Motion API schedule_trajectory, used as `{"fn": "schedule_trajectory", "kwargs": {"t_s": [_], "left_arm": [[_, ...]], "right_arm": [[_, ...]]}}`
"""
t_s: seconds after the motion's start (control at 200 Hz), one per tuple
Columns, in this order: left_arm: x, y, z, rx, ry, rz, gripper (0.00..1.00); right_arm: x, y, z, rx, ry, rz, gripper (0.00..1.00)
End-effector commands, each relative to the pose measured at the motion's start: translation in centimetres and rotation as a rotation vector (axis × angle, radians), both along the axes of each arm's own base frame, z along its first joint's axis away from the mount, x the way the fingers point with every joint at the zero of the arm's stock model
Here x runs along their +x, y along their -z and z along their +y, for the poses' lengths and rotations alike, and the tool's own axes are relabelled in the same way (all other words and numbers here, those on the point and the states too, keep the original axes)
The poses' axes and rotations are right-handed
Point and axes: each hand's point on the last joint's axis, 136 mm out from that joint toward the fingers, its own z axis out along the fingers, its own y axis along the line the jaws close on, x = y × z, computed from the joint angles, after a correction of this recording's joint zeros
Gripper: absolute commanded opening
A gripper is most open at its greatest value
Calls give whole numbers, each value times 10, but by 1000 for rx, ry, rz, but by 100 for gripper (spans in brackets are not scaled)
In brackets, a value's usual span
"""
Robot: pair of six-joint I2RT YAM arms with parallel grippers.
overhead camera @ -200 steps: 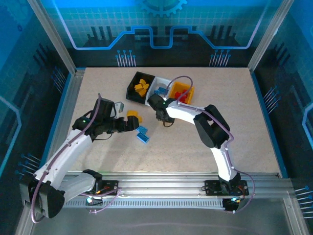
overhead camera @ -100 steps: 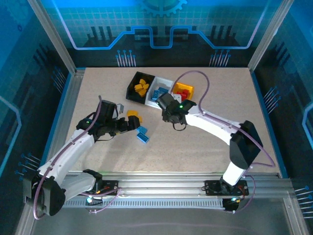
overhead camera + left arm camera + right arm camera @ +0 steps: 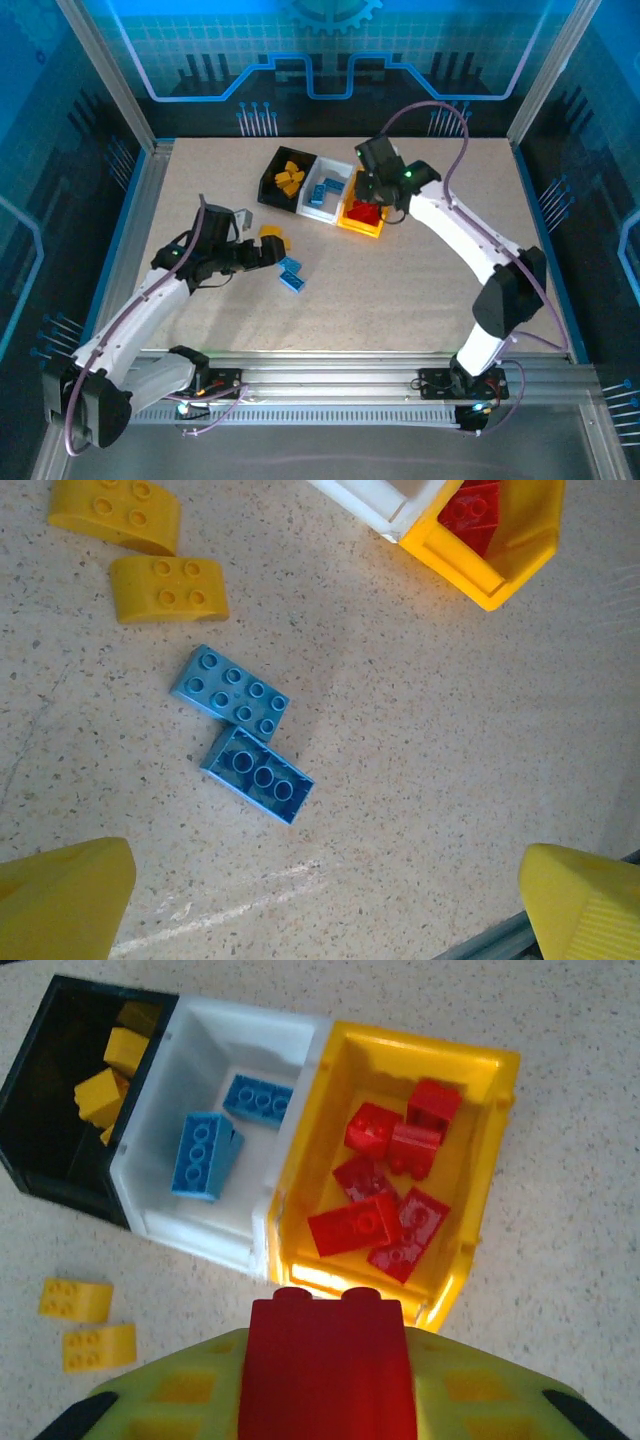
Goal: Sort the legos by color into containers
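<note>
red brick (image 3: 328, 1360) clamped in right pincer (image 3: 366, 194), above yellow bin (image 3: 440, 1052)

Two blue legos (image 3: 232, 693) lie touching on the speckled bench (image 3: 430, 750), with two yellow legos (image 3: 168, 588) near them. The yellow bin (image 3: 525, 550), holding red legos (image 3: 478, 505), adjoins the white bin (image 3: 378, 505). The left hand (image 3: 320, 905) gapes wide.

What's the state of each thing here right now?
Left hand: open, empty.
Right hand: shut on red brick.
Black bin: holds yellow bricks.
White bin: holds three blue bricks.
Yellow bin: holds red bricks.
Loose blue bricks: two, on table.
Loose yellow bricks: two, on table.
</note>
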Motion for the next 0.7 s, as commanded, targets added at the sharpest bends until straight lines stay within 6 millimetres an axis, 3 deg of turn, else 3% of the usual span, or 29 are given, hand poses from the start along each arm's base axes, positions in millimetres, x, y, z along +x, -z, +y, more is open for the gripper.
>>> {"fn": "schedule_trajectory", "kwargs": {"t_s": [0.0,0.175,0.325,0.49,0.695], "left_arm": [[-11,-10,7,17,7,-33,99],[-26,-9,18,18,-39,-44,99],[-35,-8,24,18,-70,-40,99],[-38,-6,29,15,-104,-39,99],[-40,-5,31,10,-125,-40,99]], "right_arm": [[12,37,-1,-11,-74,144,34],[44,72,-4,-14,-102,226,34],[56,90,-6,0,-98,261,35],[59,100,-6,13,-102,280,37],[65,99,-7,21,-103,274,51]]}}
